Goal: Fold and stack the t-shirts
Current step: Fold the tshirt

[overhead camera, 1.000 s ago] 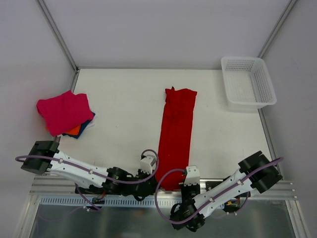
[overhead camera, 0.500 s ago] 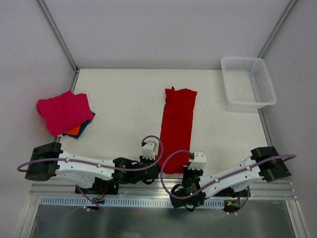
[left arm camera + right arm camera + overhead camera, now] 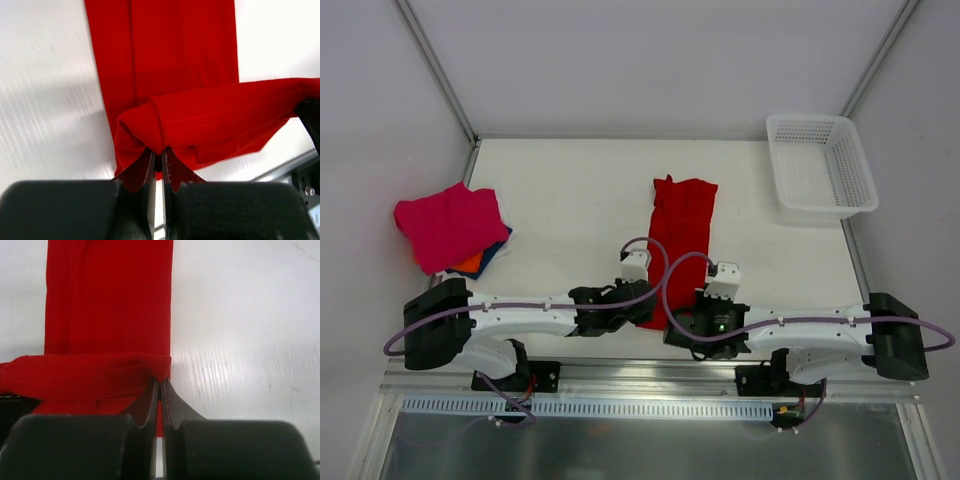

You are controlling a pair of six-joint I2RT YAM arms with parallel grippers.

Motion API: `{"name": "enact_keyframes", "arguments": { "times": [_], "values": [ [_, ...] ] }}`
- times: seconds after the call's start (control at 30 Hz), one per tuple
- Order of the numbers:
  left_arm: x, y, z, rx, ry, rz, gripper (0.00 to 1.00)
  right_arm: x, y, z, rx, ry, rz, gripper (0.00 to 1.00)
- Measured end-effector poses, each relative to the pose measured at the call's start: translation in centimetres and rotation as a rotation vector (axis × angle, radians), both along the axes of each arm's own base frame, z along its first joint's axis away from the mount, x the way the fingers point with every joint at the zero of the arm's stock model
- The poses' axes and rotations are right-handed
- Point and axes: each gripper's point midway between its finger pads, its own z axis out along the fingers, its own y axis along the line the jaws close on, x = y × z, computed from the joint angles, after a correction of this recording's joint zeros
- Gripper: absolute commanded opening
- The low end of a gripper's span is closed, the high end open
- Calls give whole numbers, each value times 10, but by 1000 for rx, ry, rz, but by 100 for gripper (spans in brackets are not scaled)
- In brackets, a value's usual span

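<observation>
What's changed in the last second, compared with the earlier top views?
Both arms have reached out from their bases. The left gripper and right gripper, each shut on the near hem of the red t-shirt, have carried it toward the far side, doubling the strip over itself so it looks shorter. The shirt's far end, the folded stack at left and the white basket stayed put.

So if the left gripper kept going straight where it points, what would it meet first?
The left gripper, shut on the bright red cloth t-shirt, would probably meet that shirt's flat stretch ahead first; depth is unclear.
</observation>
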Motion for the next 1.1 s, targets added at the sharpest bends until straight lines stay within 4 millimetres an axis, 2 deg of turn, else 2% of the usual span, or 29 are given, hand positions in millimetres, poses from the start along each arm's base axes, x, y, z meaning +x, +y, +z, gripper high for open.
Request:
{"name": "enact_keyframes", "arguments": {
  "times": [0.23,0.37,0.6,0.8,0.93,1.03,1.07,1.1],
  "values": [
    [38,-3,7,16,-17,18,0,46,-2,-3,-53,7,-14,1],
    [60,-3,6,30,-16,29,0,70,-2,-11,-109,33,-5,1],
    [92,-10,-10,86,11,19,0,105,3,-23,-208,88,12,0],
    [114,-9,-24,115,34,18,0,121,1,-31,-238,120,6,0],
    [126,-10,-28,116,36,11,14,131,0,-37,-251,140,-6,0],
    [140,-8,-27,127,23,16,33,140,-1,-35,-262,143,-17,1],
    [143,-7,-26,130,18,18,61,143,-2,-34,-265,142,-21,6],
    [147,-8,-24,132,10,17,82,146,-2,-33,-266,140,-24,19]
  ]
}}
